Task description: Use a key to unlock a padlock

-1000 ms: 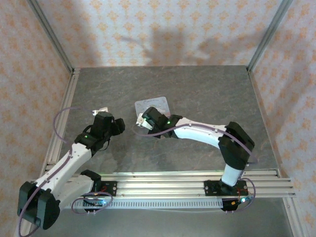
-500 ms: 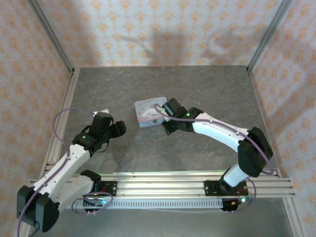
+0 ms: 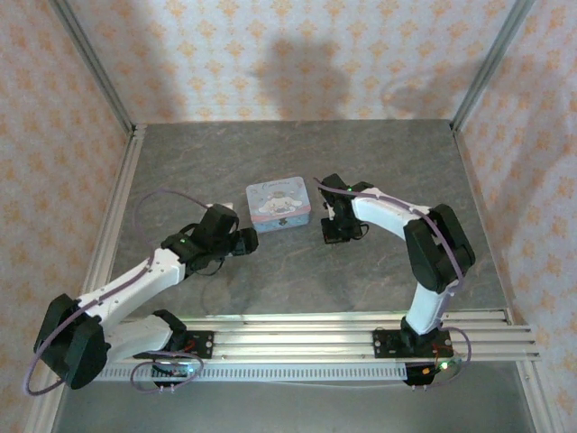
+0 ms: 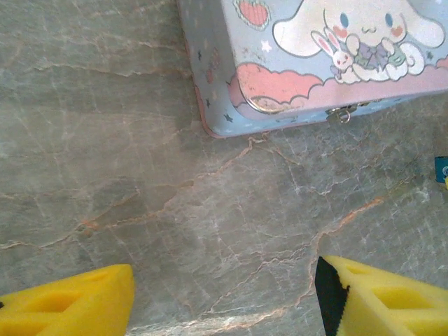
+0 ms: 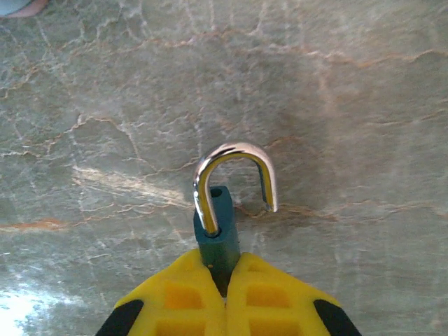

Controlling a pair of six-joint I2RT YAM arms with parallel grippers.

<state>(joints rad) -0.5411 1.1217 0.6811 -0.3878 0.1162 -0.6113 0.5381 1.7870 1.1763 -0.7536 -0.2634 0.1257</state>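
The padlock point(image 5: 218, 234) is a tiny dark teal block with a silver shackle point(image 5: 234, 150). One leg of the shackle is out of the body, so it stands open. My right gripper point(image 5: 224, 269) is shut on the padlock's body just above the grey table, to the right of the tin in the top view point(image 3: 335, 231). My left gripper point(image 3: 249, 242) hovers in front of the tin's left corner. It is open, with bare table between its yellow fingers point(image 4: 224, 297). The key is out of view.
A pale blue-and-pink cartoon tin point(image 3: 278, 203) lies mid-table, its small metal hasp point(image 4: 341, 114) hanging free on the front side. Patterned walls with metal posts point(image 3: 115, 95) close in the table. An aluminium rail point(image 3: 343, 338) runs along the near edge.
My right arm has swung from the tin's front to its right side and come down near the table. My left arm has moved right toward the tin's front corner.
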